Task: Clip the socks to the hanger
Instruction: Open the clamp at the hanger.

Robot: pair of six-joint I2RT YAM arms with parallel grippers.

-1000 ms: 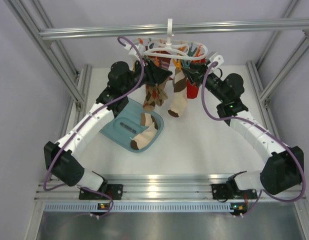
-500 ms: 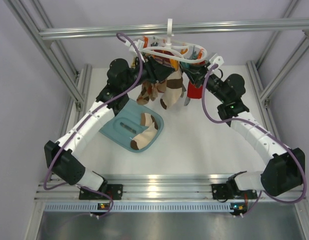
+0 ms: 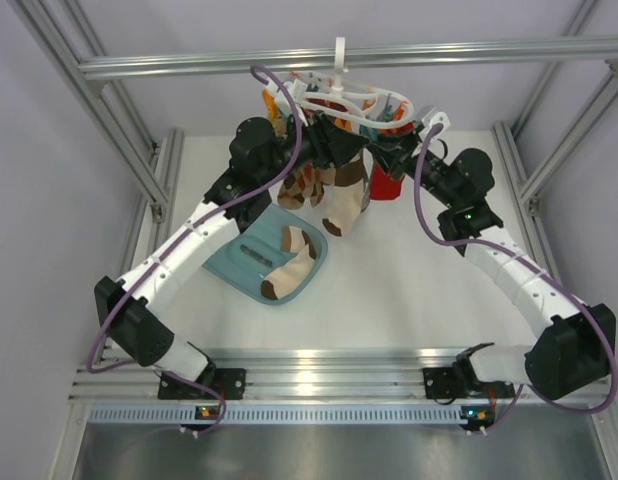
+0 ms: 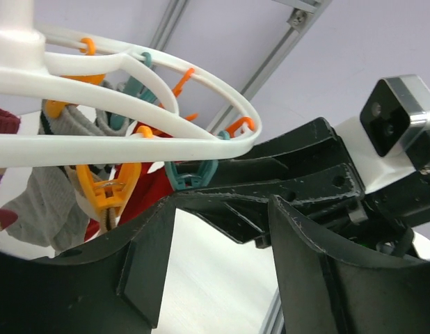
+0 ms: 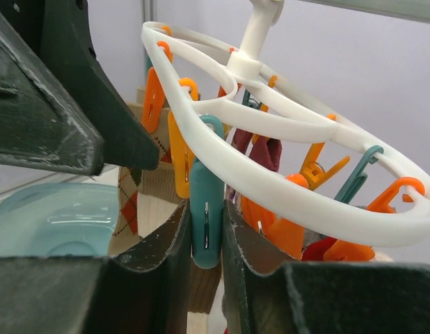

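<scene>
Right hand [image 5: 204, 233] closed on a teal peg [image 5: 204, 198] of the hanger [image 5: 284, 188], one finger on either side. Left hand [image 4: 222, 216] open and empty, just across the ring. A sock [image 3: 344, 205] hung directly beneath that peg, long axis vertical; whether the peg held it could not be told. A second sock [image 3: 289, 262] lay in the blue tray [image 3: 229, 262], nearer the left arm.

top: overhead, far, looking down | 2 wrist views: close, facing roughly level | shared: hanger [image 3: 341, 98]
</scene>
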